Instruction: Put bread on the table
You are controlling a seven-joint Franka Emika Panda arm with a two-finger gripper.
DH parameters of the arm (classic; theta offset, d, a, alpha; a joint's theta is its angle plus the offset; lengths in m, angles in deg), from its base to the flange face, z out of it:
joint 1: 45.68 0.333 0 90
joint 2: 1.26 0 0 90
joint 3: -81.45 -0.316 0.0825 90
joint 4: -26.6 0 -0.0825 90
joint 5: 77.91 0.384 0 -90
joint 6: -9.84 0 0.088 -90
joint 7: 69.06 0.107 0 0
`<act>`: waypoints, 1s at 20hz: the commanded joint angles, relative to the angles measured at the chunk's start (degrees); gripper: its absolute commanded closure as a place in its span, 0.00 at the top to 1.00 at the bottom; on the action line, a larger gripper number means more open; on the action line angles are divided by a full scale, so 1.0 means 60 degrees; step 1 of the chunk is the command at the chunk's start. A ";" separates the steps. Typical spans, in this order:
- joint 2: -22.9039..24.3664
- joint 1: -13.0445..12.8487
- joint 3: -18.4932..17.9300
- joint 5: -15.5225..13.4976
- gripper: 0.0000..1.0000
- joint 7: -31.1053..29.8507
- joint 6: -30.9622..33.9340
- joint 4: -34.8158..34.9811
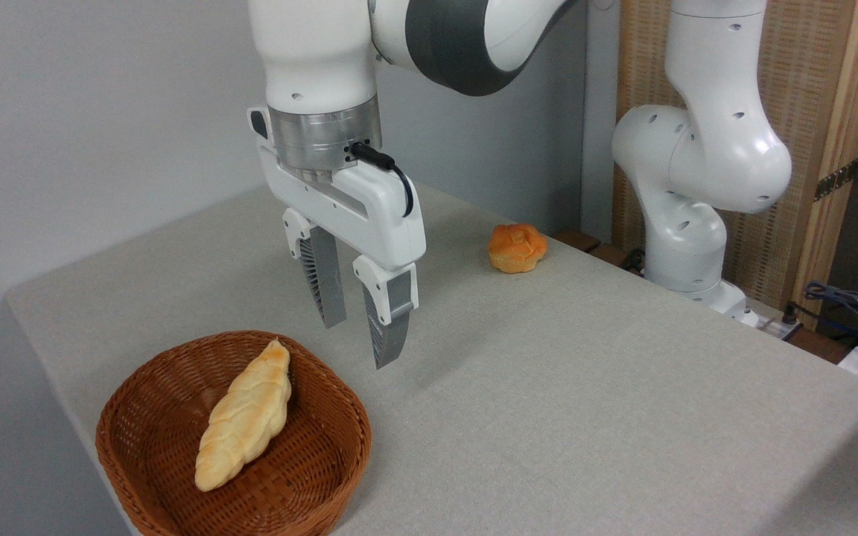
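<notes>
The bread (245,415), a long pale golden braided loaf, lies diagonally inside a brown wicker basket (325,461) at the front left of the table (585,387). My gripper (360,344) hangs open in the air above the basket's far right rim, fingers pointing down and nothing between them. It is above and to the right of the loaf, apart from it.
A small round orange bun (517,248) sits on the table near its far edge. The arm's white base (686,246) stands beyond the far right edge, with cables (846,305) beside it. A grey wall lies behind and to the left.
</notes>
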 commanded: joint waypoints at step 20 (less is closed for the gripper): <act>-0.0074 -0.0097 -0.0037 -0.0251 1.00 0.0138 -0.0106 -0.0025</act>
